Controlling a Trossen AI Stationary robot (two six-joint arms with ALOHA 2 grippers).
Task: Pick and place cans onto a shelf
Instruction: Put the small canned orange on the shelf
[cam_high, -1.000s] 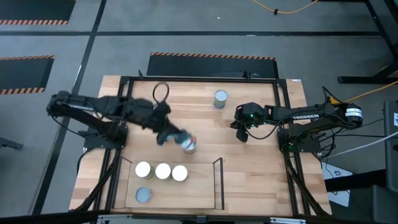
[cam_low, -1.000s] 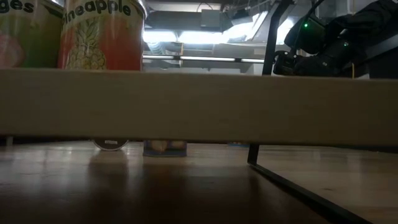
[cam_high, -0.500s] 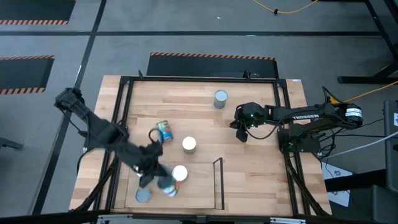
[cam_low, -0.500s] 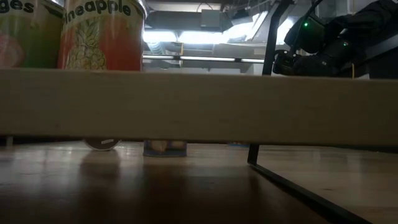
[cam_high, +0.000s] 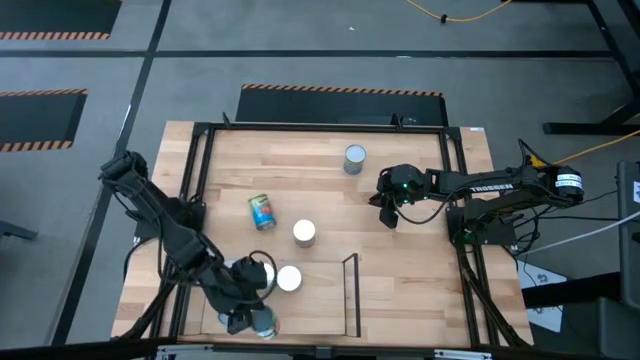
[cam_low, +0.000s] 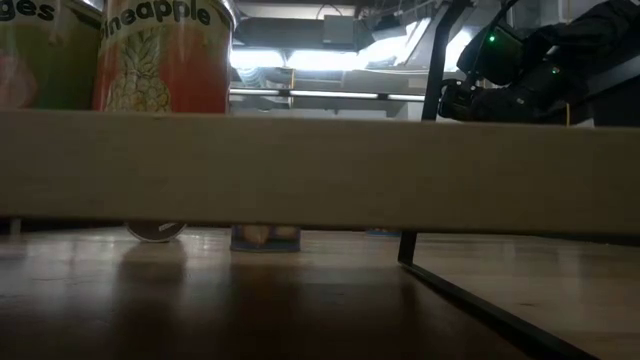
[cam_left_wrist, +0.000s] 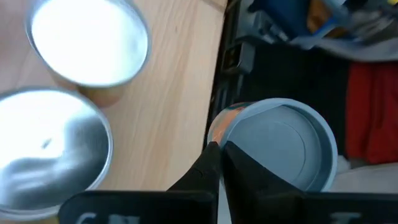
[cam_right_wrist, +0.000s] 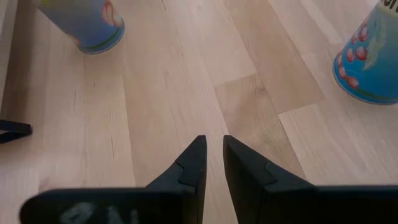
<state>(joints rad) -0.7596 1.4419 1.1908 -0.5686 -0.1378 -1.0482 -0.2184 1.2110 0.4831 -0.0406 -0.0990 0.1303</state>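
I hover my nearly shut left hand (cam_high: 245, 318) over the small rail-edged light-wood shelf (cam_high: 320, 305), wary of nudging its white-topped cylindrical tins (cam_high: 289, 279).

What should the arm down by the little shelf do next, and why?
Probably lower the held can onto the shelf, slowly, then let go. The left gripper sits low over the shelf, holding a grey-topped can by its rim with two more close by, so a sideways move could topple them. A tipped can waits on the table.

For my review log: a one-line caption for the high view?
Left gripper over the shelf; three cans remain on the table.
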